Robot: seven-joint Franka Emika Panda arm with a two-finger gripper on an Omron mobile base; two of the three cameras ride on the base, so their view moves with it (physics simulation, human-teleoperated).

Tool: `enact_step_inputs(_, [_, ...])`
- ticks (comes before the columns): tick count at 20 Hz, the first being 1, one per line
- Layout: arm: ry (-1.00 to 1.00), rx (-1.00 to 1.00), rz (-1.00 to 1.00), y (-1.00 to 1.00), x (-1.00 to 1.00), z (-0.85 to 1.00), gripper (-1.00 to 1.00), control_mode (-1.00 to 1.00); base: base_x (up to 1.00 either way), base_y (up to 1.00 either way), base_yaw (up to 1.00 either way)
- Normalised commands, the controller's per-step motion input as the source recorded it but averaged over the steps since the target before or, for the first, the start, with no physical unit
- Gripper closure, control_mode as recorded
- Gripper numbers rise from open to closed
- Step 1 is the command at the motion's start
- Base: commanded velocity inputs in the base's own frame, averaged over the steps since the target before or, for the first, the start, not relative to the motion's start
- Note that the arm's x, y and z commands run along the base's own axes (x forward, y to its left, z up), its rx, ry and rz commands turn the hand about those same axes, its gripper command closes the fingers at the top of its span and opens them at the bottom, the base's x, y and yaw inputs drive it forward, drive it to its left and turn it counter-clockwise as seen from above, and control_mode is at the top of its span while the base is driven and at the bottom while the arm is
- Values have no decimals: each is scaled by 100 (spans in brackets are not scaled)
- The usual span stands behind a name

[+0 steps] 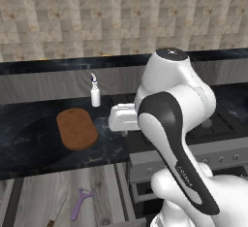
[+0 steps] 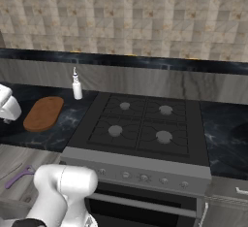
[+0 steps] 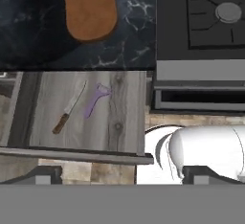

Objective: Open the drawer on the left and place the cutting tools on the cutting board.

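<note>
The drawer [image 3: 119,122] stands pulled out below the dark counter, showing its pale wood-grain inside [image 1: 34,197]. Two cutting tools lie in it side by side: a knife [image 3: 69,108] with a brown handle and a lilac Y-shaped tool [image 3: 95,99], which also appear as the knife [image 1: 57,212] and lilac tool [image 1: 81,202] in the left base view. The brown oval cutting board [image 3: 91,7] [image 1: 76,128] [image 2: 43,113] lies bare on the counter behind the drawer. My gripper [image 3: 127,175] hangs high above the drawer's front right corner, open, holding nothing.
A white bottle [image 1: 95,94] [image 2: 76,88] stands on the counter behind the board. The black four-burner stove [image 2: 140,124] [image 3: 201,17] sits right of the drawer, with its grey front and oven below. A tiled wall closes off the back.
</note>
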Motion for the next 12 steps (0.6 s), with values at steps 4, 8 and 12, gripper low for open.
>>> enact_step_inputs(4, [17,0,-10,7,38,-100,-100,-100,0,0,0])
enact_step_inputs(8, [2,0,-7,12,24,-100,-100,-100,0,0,0])
enact_step_inputs(12, [0,0,-6,36,23,-100,-100,-100,0,0,0])
